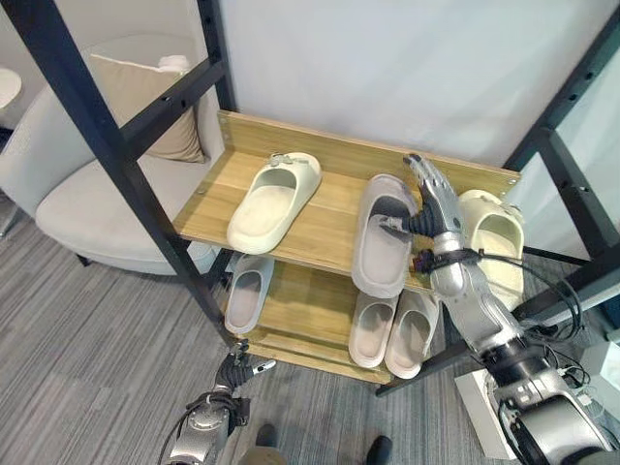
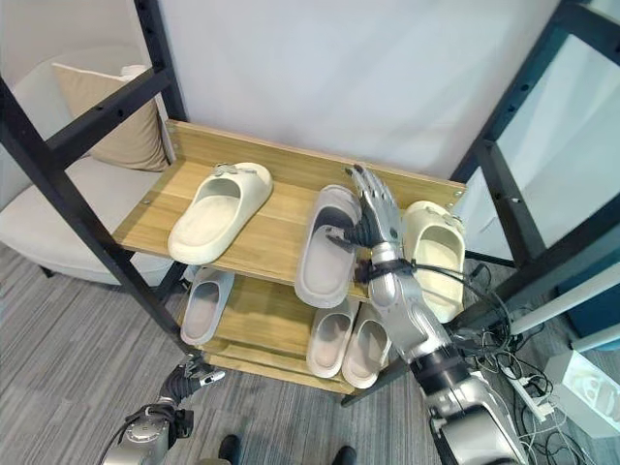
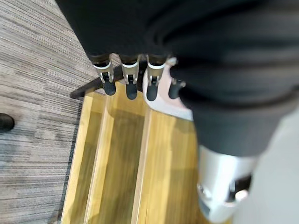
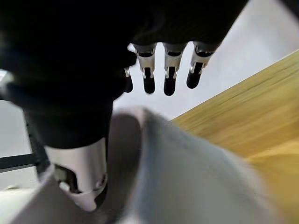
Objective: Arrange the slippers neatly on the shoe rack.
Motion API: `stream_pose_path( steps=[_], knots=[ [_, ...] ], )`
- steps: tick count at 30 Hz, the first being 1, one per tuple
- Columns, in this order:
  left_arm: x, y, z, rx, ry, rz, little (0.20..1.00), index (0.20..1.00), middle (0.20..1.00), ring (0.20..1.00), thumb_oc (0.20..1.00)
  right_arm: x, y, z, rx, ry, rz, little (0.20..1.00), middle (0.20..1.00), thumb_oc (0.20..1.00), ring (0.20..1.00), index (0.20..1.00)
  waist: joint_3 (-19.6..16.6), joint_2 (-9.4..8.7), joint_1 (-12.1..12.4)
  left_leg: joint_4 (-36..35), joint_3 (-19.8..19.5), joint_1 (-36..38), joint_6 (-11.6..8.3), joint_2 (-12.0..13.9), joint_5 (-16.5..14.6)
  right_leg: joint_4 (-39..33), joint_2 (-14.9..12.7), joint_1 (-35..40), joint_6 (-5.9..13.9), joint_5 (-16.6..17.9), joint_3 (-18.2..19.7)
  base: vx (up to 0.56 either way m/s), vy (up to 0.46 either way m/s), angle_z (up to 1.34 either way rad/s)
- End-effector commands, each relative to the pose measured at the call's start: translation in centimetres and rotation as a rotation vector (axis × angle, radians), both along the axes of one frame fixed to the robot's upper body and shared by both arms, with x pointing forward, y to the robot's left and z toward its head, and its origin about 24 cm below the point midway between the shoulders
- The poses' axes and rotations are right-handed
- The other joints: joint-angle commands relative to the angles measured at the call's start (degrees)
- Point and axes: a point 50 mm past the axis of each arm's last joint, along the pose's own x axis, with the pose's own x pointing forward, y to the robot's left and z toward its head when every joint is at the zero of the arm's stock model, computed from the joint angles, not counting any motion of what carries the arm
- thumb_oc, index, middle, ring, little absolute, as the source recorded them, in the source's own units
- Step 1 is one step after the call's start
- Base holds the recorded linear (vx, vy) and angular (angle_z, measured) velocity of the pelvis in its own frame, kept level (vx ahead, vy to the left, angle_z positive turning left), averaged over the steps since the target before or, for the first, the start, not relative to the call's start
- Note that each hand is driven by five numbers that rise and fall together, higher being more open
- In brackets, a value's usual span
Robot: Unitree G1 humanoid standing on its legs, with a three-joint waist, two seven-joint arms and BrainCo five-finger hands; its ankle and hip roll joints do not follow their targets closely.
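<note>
Right hand: fingers straight, open, resting along grey slipper's right edge.
Grey slipper: on shoe rack's top shelf, heel overhanging.

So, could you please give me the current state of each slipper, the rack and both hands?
Grey slipper: top shelf, front overhanging the edge, right hand on its strap.
Left cream slipper: top shelf, angled.
Right cream slipper: top shelf's right end.
Lower-shelf slippers: lying flat.
Shoe rack: upright.
Right hand: fingers straight.
Left hand: low, idle.
</note>
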Motion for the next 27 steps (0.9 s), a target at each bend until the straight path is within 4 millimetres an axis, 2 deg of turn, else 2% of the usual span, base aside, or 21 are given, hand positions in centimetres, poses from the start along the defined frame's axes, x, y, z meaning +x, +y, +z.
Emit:
stream_pose_path(
  steps=[1,2,3,5,6,9,14,18,19,20,21,22,23,24,27],
  knots=[
    [2.9,-1.2,1.7,-0.002,-0.105,-0.082,1.000,1.000,1.000,1.000,1.000,0.5,-0.7,3.4,-0.025,-0.145,-0.061,1.000,1.000,1.000,1.000,1.000,1.9,0.21,2.4,-0.3,-1.0,-0.3,3.40,-2.3,-5.0,3.3,-3.3,5.0,5.40,0.7,0.0,0.00,0.007,0.14],
    [2.9,-1.3,1.6,-0.005,-0.103,-0.082,1.000,1.000,1.000,1.000,1.000,0.8,-1.0,3.2,-0.035,-0.125,-0.078,1.000,1.000,1.000,1.000,1.000,1.9,0.14,2.7,-0.3,-1.1,-0.4,3.37,-2.3,-5.0,3.3,-3.4,5.0,5.43,0.7,-0.2,0.01,0.002,0.05],
    [3.0,-1.3,1.7,-0.005,-0.104,-0.083,1.000,1.000,1.000,1.000,1.000,1.2,-1.3,3.0,-0.029,-0.107,-0.097,0.805,0.805,0.805,0.805,0.805,1.9,0.15,2.8,-0.3,-1.2,-0.5,3.39,-2.4,-5.0,3.2,-3.4,5.0,5.44,0.8,-0.2,0.00,0.000,0.00],
    [3.2,-1.6,1.7,-0.012,-0.105,-0.089,1.000,1.000,1.000,1.000,1.000,2.1,-1.3,2.3,-0.011,-0.050,-0.115,0.200,0.200,0.200,0.200,0.200,2.0,0.20,3.0,-0.3,-1.4,-0.8,3.42,-2.5,-4.9,3.3,-3.4,4.8,5.34,0.8,-0.2,0.00,0.000,0.00],
    [3.2,-1.7,1.7,-0.015,-0.103,-0.095,1.000,1.000,1.000,1.000,1.000,2.5,-1.3,1.7,0.001,0.004,-0.125,0.200,0.200,0.200,0.200,0.200,2.1,0.22,3.1,-0.3,-1.5,-0.9,3.43,-2.5,-4.8,3.2,-3.3,4.8,5.26,0.8,-0.1,0.00,0.000,0.00],
    [3.2,-1.9,1.6,-0.018,-0.097,-0.094,1.000,1.000,1.000,1.000,1.000,2.9,-1.1,1.4,0.011,0.039,-0.124,0.200,0.200,0.200,0.200,0.200,2.2,0.26,3.0,-0.3,-1.5,-1.0,3.40,-2.6,-4.8,3.3,-3.3,4.7,5.13,0.6,-0.1,0.00,-0.002,-0.01],
    [2.9,-2.0,1.1,-0.027,-0.061,-0.082,1.000,1.000,1.000,1.000,1.000,3.5,-0.1,0.4,0.053,0.182,-0.077,0.200,0.200,0.200,0.200,0.200,1.9,0.33,1.3,-0.3,-1.0,-0.3,3.13,-2.1,-4.9,3.6,-2.9,4.6,4.39,-0.4,0.8,0.00,-0.031,-0.04],
    [2.7,-1.8,0.9,-0.024,-0.042,-0.087,1.000,1.000,1.000,1.000,1.000,2.5,0.8,0.8,0.093,0.157,0.014,0.200,0.200,0.200,0.200,0.200,1.7,0.59,0.4,-0.3,-0.7,0.3,3.00,-1.9,-4.9,4.0,-2.7,4.6,4.15,-0.9,1.3,0.00,-0.031,-0.03],
    [2.7,-1.7,0.9,-0.016,-0.043,-0.086,1.000,1.000,1.000,1.000,1.000,1.2,1.1,1.8,0.123,0.072,0.074,0.200,0.200,0.200,0.200,0.200,1.7,0.80,0.0,-0.3,-0.7,0.5,2.94,-1.7,-4.9,4.1,-2.7,4.6,4.05,-1.4,1.3,0.02,-0.037,-0.02],
    [2.9,-1.5,1.2,-0.005,-0.059,-0.076,1.000,1.000,1.000,1.000,1.000,-0.7,1.1,3.6,0.181,-0.074,0.142,0.200,0.200,0.200,0.200,0.200,1.7,1.26,-0.5,-0.3,-0.6,0.7,2.90,-1.6,-4.9,4.2,-2.5,4.7,3.94,-2.1,1.3,0.02,-0.039,0.11],
    [2.9,-1.5,1.2,-0.004,-0.057,-0.078,1.000,1.000,1.000,1.000,1.000,-0.8,1.0,3.5,0.182,-0.073,0.141,0.200,0.200,0.200,0.200,0.200,1.7,1.26,-0.4,-0.3,-0.7,0.7,2.88,-1.5,-4.9,4.3,-2.5,4.7,3.92,-2.1,1.3,0.02,-0.038,0.14],
    [3.1,-1.5,1.5,0.003,-0.078,-0.076,1.000,1.000,1.000,1.000,1.000,-2.9,0.9,5.3,0.263,-0.210,0.209,0.200,0.200,0.200,0.200,0.200,1.6,1.70,-0.6,-0.3,-0.8,0.8,2.78,-1.3,-4.8,4.3,-2.5,4.9,3.83,-2.9,1.0,0.00,-0.032,-0.02],
    [3.1,-1.4,1.6,0.004,-0.086,-0.073,1.000,1.000,1.000,1.000,1.000,-3.7,1.0,5.9,0.293,-0.258,0.242,0.200,0.200,0.200,0.200,0.200,1.6,1.83,-0.8,-0.3,-0.7,0.8,2.73,-1.2,-4.8,4.3,-2.4,4.8,3.79,-3.1,0.9,0.00,-0.051,-0.10],
    [3.2,-1.2,1.8,0.006,-0.096,-0.061,1.000,1.000,1.000,1.000,1.000,-5.9,1.8,7.5,0.399,-0.367,0.366,0.200,0.200,0.200,0.200,0.200,1.7,2.27,-1.2,-0.3,-0.6,0.9,2.62,-1.0,-4.6,4.5,-2.3,4.8,3.70,-3.6,0.9,-0.01,-0.038,-0.12],
    [2.9,-1.2,1.7,-0.006,-0.098,-0.046,1.000,1.000,1.000,1.000,1.000,-8.7,3.3,8.8,0.582,-0.420,0.612,0.200,0.200,0.200,0.200,0.200,1.5,2.52,-1.6,-0.3,-0.4,0.9,2.47,-0.9,-4.4,4.7,-2.2,4.8,3.50,-4.1,0.8,-0.01,-0.043,-0.01]
  ],
)
